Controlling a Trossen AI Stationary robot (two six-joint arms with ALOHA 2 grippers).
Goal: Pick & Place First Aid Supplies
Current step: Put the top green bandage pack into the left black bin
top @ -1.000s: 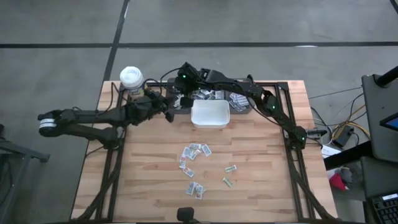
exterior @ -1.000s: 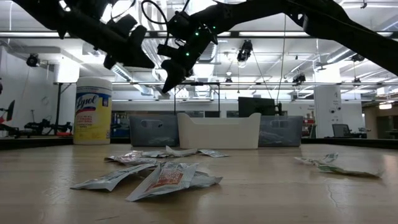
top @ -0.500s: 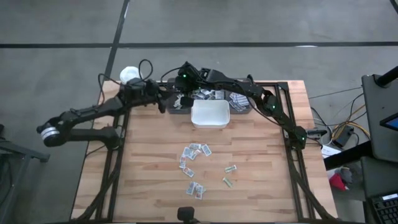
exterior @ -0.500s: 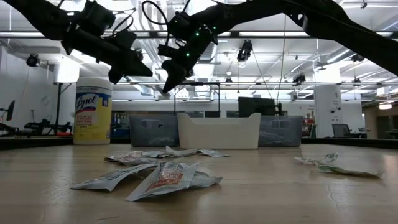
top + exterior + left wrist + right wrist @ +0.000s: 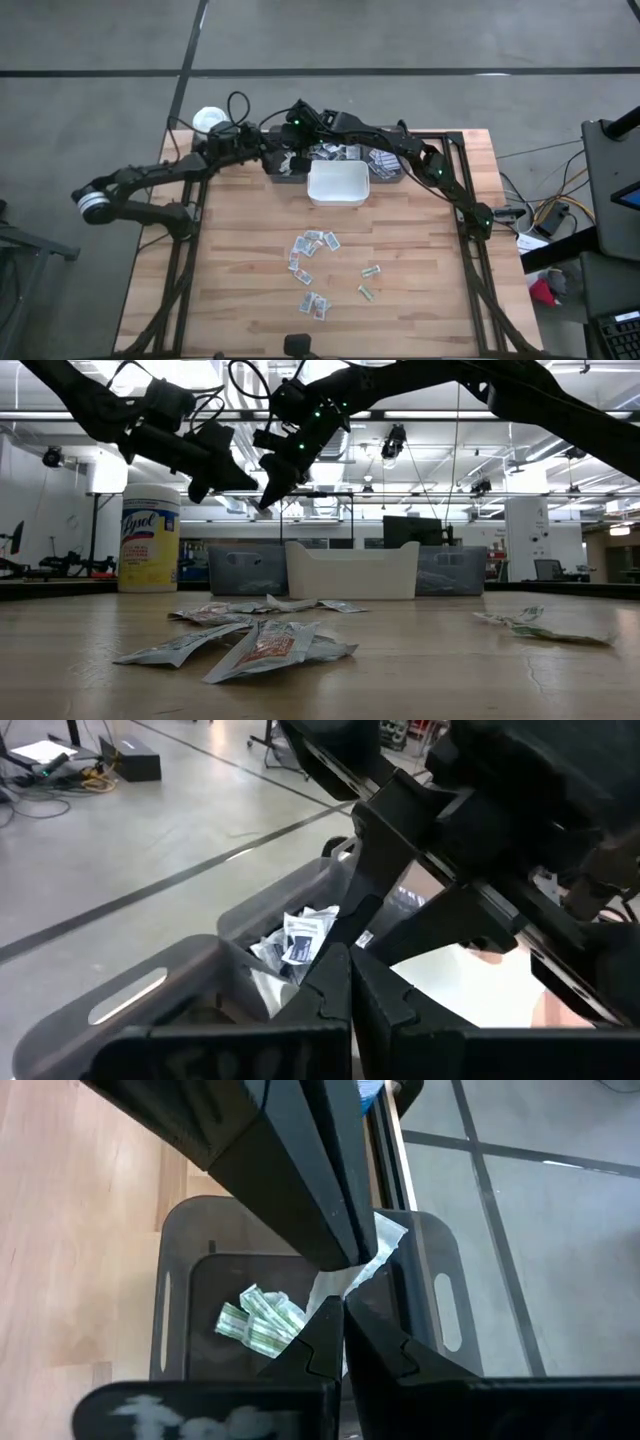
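Several first aid packets lie flat on the wooden table (image 5: 315, 245) (image 5: 368, 282) (image 5: 312, 305), seen close in the low view (image 5: 265, 645). More packets lie inside the grey bin (image 5: 258, 1320) (image 5: 298, 935) at the far side. My right gripper (image 5: 340, 1308) (image 5: 296, 163) hangs shut over that grey bin (image 5: 285, 178) with a white packet (image 5: 368, 1252) at its fingertips. My left gripper (image 5: 350, 960) (image 5: 281, 152), shut, points its tips right at the right gripper's tips. My right gripper pinches the white packet by one end (image 5: 328, 1292) between its two fingertips, slanting down from the table's right. The packet sticks out beyond the tips, clear of the bin below. My left gripper's shut tips are right beside this packet; whether they touch it, I cannot tell.
A white bin (image 5: 338, 200) stands just in front of the grey bin. A yellow wipes bottle with a white lid (image 5: 148, 538) (image 5: 208, 120) stands at the far left corner. A second grey bin (image 5: 450, 570) sits right of the white one.
My left gripper has swung toward the table's far edge, away from the spot beside the bottle, and come over the grey bin up to the right gripper's tips, rolling a little and staying shut. My right gripper has kept still.
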